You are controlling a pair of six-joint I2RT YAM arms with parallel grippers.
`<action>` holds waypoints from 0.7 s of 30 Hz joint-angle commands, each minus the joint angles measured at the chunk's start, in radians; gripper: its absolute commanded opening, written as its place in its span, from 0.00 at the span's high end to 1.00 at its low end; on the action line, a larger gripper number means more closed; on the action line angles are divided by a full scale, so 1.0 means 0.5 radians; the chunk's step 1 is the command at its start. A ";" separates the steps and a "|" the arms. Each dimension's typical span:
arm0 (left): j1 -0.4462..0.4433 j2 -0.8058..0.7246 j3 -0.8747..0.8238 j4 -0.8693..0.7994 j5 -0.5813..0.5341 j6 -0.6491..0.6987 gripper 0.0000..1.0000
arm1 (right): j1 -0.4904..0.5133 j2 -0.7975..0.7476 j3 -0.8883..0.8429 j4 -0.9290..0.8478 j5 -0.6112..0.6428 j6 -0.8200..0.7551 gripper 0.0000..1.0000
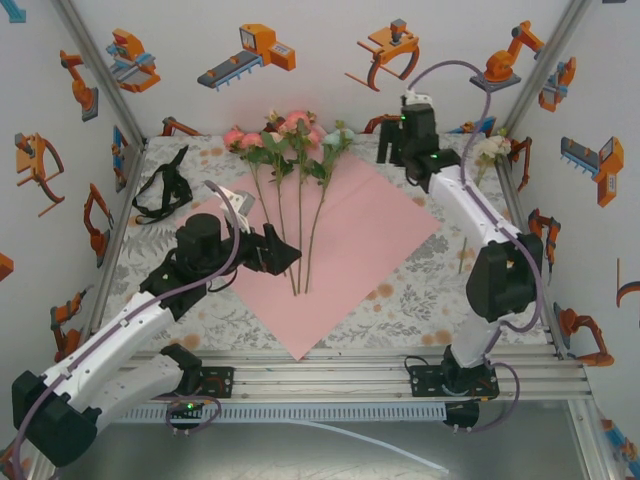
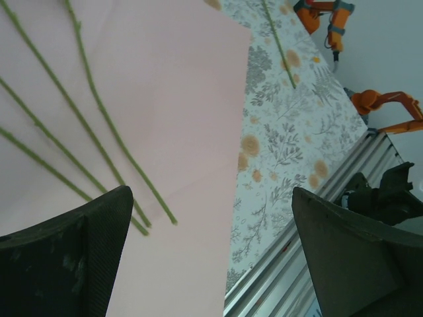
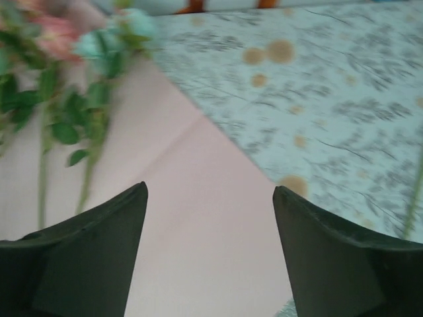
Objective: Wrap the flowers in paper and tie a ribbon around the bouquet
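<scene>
**Claws spread over flowers laid on the paper**

Left claw (image 2: 211,198): its dark fingers stand wide apart with nothing between them, over the cut ends of the stalks. The flowers (image 1: 290,140) lie on the paper (image 1: 365,235), four thin green stalks running toward the near edge, with the pink, peach and pale blue-green blooms bunched past its far corner. The paper rests flat with its pale pink face up, turned diamond-wise on the tabletop (image 1: 440,300). Right claw (image 3: 210,195): its fingers are likewise parted and empty, above the paper's far right edge, just right of the blooms. One more stem, cream-headed, lies off the paper beside the right arm. The ribbon (image 1: 160,190), black and looped, sits at the far left of the floral-patterned tabletop, close beside the paper.
</scene>
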 commanded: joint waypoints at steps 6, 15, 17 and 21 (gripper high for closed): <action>-0.035 0.086 -0.034 0.173 0.135 -0.027 0.03 | -0.603 0.083 -0.163 -0.045 -0.023 -0.120 0.26; -0.040 0.085 -0.050 0.106 0.089 0.024 0.03 | -0.866 0.650 0.284 -0.359 -0.046 -0.115 0.34; -0.040 0.079 -0.052 0.092 0.066 0.035 0.03 | -0.898 0.753 0.370 -0.420 -0.059 -0.122 0.40; -0.044 0.081 -0.059 0.087 0.038 0.052 0.03 | -0.936 0.889 0.477 -0.507 -0.069 -0.160 0.52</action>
